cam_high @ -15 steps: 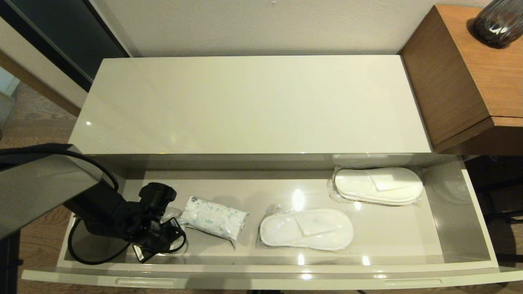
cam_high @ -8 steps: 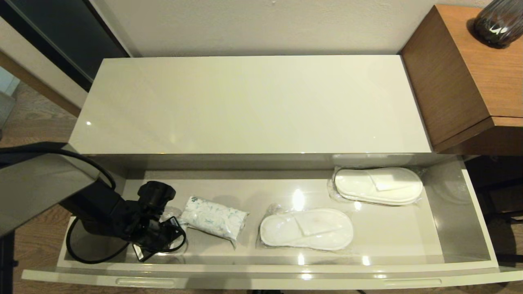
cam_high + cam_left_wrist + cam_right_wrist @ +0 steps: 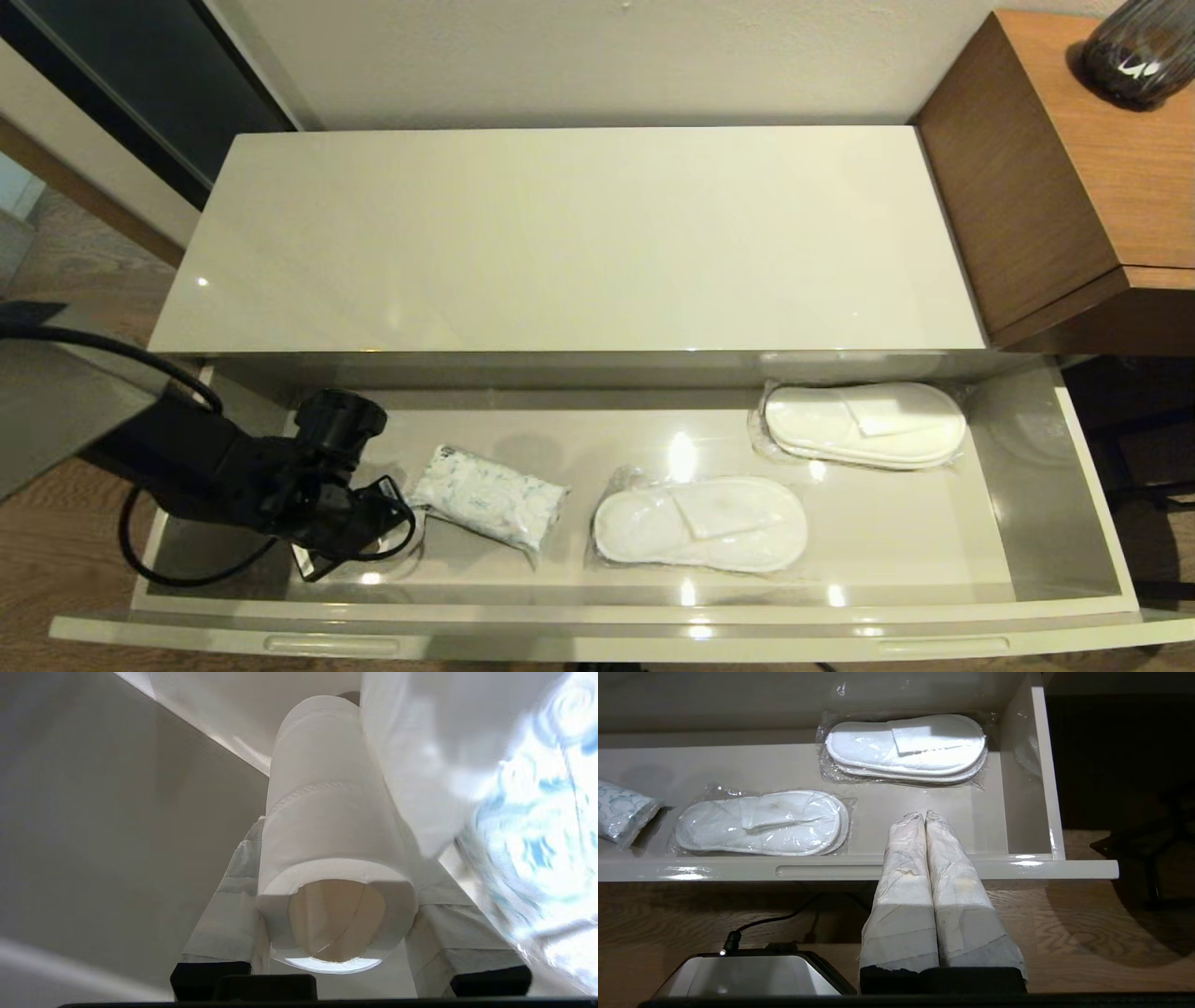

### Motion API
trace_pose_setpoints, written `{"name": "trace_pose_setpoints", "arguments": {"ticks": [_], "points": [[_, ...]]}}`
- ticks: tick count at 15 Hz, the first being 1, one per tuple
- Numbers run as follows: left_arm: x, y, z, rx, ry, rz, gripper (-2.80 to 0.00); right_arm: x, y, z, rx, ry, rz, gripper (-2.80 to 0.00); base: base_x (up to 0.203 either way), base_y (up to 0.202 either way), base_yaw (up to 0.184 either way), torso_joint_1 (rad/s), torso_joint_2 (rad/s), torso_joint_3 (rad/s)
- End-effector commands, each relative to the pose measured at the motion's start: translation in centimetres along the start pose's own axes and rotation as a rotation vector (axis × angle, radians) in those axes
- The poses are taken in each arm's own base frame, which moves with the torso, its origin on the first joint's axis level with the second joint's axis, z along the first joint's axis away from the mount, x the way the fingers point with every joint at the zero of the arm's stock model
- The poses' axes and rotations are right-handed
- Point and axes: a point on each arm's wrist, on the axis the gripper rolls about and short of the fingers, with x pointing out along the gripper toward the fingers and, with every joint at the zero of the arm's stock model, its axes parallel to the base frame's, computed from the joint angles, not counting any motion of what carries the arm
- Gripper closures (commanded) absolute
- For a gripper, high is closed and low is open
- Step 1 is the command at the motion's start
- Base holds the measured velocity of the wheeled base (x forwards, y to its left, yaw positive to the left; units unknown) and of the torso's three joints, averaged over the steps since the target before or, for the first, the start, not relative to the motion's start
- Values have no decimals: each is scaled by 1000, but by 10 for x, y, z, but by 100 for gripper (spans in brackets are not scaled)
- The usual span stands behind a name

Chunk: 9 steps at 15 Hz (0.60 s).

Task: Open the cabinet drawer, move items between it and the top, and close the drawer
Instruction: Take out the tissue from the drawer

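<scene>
Cabinet drawer [image 3: 1046, 523], wide, glossy cream-white outside and grey inside, stands pulled out below the flat cream-white top [image 3: 569, 243] in the head view. Inside lie a white-and-blue patterned plastic packet [image 3: 490, 497] and two plastic-wrapped pairs of white slippers [image 3: 700, 523], [image 3: 864, 425]. The black left gripper [image 3: 387, 518] reaches into the drawer's left end, just beside the packet.

The left wrist view shows its taped fingers [image 3: 224, 905] grasping a white toilet paper roll [image 3: 331, 826].

In the right wrist view, the right gripper [image 3: 924, 816] hangs before the drawer front, fingers [image 3: 903, 882] clenched together, empty.
</scene>
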Motion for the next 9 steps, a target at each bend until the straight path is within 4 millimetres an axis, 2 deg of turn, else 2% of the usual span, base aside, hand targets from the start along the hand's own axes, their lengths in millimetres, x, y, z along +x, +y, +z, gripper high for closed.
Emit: {"name": "trace_pose_setpoints", "arguments": {"ticks": [1, 4, 6, 9], "points": [[-18, -2, 5, 1, -36, -33, 0, 0, 0, 0, 0, -1, 1, 0, 0, 0, 0, 0, 0, 0], [-44, -8, 13, 11, -102, -79, 0, 0, 0, 0, 0, -2, 1, 0, 0, 0, 0, 0, 0, 0], [-51, -11, 17, 26, -119, -83, 0, 0, 0, 0, 0, -2, 1, 0, 0, 0, 0, 0, 0, 0], [-80, -18, 36, 119, -157, -43, 0, 0, 0, 0, 0, -1, 1, 0, 0, 0, 0, 0, 0, 0]]}}
